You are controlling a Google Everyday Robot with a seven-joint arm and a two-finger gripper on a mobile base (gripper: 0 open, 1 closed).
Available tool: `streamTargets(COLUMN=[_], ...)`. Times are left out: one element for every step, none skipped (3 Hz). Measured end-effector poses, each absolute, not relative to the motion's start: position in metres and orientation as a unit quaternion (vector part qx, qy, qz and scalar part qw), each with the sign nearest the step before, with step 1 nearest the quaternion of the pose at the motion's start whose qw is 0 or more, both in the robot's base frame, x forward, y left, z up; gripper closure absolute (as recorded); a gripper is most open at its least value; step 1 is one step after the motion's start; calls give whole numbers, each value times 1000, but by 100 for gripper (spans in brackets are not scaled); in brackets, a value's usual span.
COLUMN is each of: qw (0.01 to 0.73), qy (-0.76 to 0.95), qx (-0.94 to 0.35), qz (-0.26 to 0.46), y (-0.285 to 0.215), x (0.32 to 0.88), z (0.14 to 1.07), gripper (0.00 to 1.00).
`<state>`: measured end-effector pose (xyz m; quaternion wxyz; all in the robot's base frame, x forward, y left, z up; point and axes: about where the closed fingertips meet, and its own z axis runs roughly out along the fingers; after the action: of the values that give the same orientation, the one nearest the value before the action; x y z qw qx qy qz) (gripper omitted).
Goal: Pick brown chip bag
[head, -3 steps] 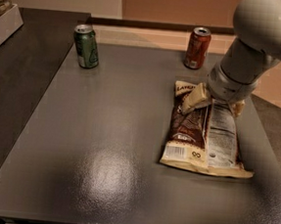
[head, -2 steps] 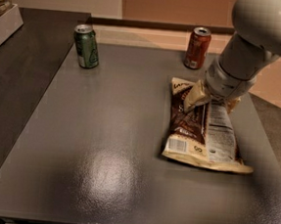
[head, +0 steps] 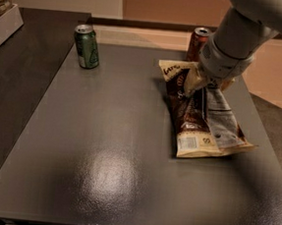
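- Now reaches down from the upper right with the pale arm (head: 236, 39), bringing the gripper (head: 196, 85) over the right rear part of the dark bench (head: 101, 175).
- Clamps the gripper on the upper part of the brown chip bag (head: 199, 122), pinching the crinkly film into a fold.
- Leaves the bag's lower end, with barcode and white label, lying on the bench and pointing toward the front right.
- Shows the bag's cream top edge with script just left of the gripper, crumpled.
- Finds the red-brown soda can (head: 199, 40) upright just behind the bag, partly hidden by the arm.
- Finds the green soda can (head: 86, 45) upright at the left rear of the bench, well apart from the bag.
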<state>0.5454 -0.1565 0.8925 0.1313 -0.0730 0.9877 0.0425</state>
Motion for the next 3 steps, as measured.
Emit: streamTargets(qw=[152,174,197], qy=[982,974,961], qx=[-109,-148,-192], qz=[24,4,-15], y=[-150,-142,-126], x=[553,559,562], z=[927,963,999], gripper=[100,100,100])
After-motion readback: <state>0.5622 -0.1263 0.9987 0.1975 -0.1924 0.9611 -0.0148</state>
